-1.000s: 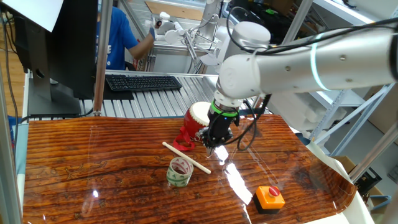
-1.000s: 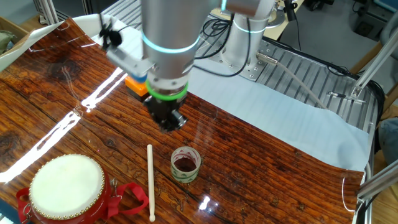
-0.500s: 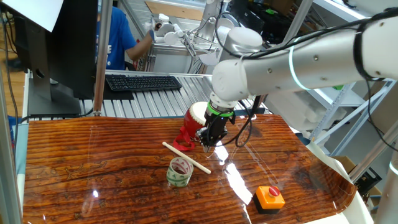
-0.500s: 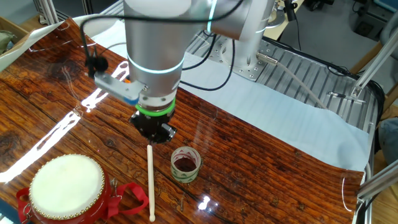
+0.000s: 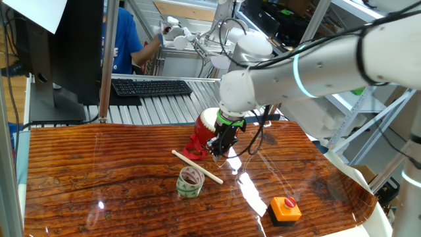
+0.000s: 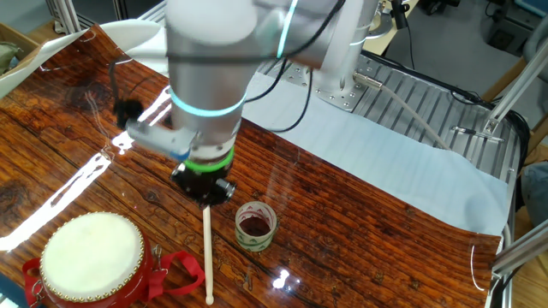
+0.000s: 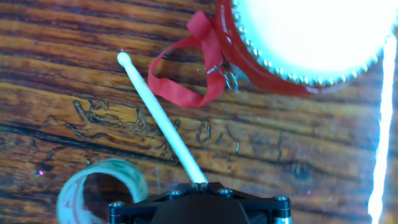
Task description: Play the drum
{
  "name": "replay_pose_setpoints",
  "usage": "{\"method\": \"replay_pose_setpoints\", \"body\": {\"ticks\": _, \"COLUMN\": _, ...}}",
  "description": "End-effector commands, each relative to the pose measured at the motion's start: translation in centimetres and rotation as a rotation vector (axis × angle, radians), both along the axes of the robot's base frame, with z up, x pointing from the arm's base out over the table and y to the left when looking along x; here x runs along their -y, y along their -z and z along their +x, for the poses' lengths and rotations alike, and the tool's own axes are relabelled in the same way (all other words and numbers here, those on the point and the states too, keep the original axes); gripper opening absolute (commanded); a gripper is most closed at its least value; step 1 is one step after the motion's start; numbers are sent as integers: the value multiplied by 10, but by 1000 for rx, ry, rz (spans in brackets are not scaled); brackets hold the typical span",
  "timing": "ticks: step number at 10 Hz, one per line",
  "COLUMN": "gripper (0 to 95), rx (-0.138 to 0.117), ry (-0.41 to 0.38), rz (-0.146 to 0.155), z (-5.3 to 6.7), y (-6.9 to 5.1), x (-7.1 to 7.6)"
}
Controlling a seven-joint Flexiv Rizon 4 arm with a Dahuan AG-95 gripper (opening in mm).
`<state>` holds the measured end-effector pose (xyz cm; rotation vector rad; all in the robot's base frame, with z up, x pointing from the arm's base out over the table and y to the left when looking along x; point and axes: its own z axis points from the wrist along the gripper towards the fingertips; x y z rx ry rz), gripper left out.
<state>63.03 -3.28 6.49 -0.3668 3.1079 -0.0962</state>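
Note:
The red drum [image 5: 209,122] with its cream skin stands at the back of the wooden table; it also shows in the other fixed view [image 6: 90,257] and in the hand view [image 7: 311,37]. A white drumstick [image 5: 196,166] lies flat on the table in front of it [image 6: 206,252] [image 7: 158,118]. My gripper [image 5: 218,155] [image 6: 205,195] points down over the stick's end farthest from the drum. In the hand view the fingertips [image 7: 199,184] sit together right at that end. The jaws look shut, and the stick still rests on the table.
A green-rimmed tape roll [image 5: 190,182] lies beside the stick [image 6: 255,225] [image 7: 102,193]. An orange push button [image 5: 285,208] sits at the front right. The drum's red strap [image 7: 186,68] loops beside the stick. A keyboard and a person are behind the table.
The gripper has moved from beside the tape roll toward the drum side and now sits over the drumstick's end. The stick, drum and tape roll have not moved.

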Motion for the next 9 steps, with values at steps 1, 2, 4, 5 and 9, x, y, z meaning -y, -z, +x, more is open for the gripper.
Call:
{"method": "replay_pose_setpoints", "body": {"ticks": 1, "gripper": 0, "rx": -3, "ry": -8, "rz": 7, "z": 1, "y": 4, "x": 2}}
{"method": "replay_pose_setpoints", "body": {"ticks": 2, "gripper": 0, "rx": -7, "ry": -8, "rz": 8, "z": 1, "y": 4, "x": 2}}
{"method": "replay_pose_setpoints", "body": {"ticks": 4, "gripper": 0, "rx": 3, "ry": -6, "rz": -8, "z": 1, "y": 4, "x": 2}}
{"method": "replay_pose_setpoints", "body": {"ticks": 5, "gripper": 0, "rx": 7, "ry": -4, "rz": -15, "z": 1, "y": 4, "x": 1}}
{"method": "replay_pose_setpoints", "body": {"ticks": 9, "gripper": 190, "rx": 2, "ry": 6, "rz": 4, "z": -2, "y": 7, "x": 0}}
